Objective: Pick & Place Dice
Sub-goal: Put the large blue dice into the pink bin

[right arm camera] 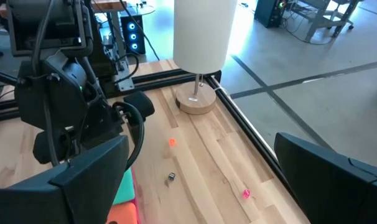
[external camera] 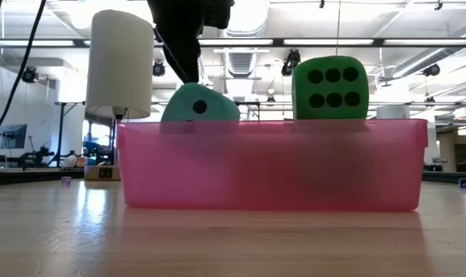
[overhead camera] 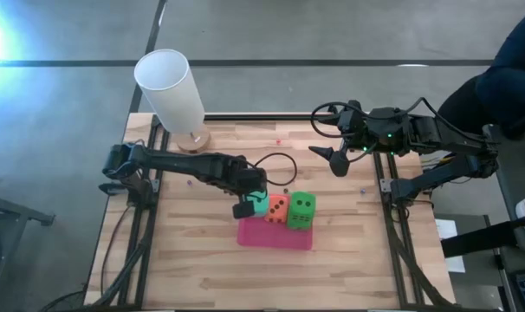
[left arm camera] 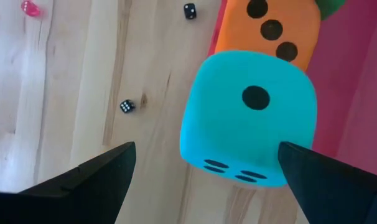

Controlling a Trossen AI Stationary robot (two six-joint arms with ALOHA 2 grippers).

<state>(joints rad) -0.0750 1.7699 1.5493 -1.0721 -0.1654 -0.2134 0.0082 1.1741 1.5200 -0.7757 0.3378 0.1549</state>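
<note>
Dice sit bunched near the middle of the worktop: teal die (overhead camera: 260, 203), orange die (overhead camera: 278, 209) and a green die (overhead camera: 301, 211) in a row, touching, on or at the back edge of the pink tray (overhead camera: 275, 235). From the low view the tray has a shallow translucent wall w/ the teal and green dice showing above it. Only one green die is visible; can't tell where a second would be.

Left gripper (left arm camera: 201, 174) hovers right over the teal die, jaws spread fully wide, one finger each side, holding nothing. From the wrist view there's a gap between pads and die faces, though whether the teal die is fully inside the tray or perched on its rim is hard to say. Right gripper (overhead camera: 336, 159) waits near the back right of the worktop, also wide open and empty, well apart from the dice.

Handling, by judgement: dice look like soft foam, so light, squashy, not fragile, prob. grippy rather than slick. Best hold is across two opposite flat faces, centred, not on rounded corners. Firm squeeze is OK, but neighbours touch, so the orange die may drag along.

Tiny dice (left arm camera: 127, 106) and a white lamp (overhead camera: 173, 91) also sit on the worktop.
</note>
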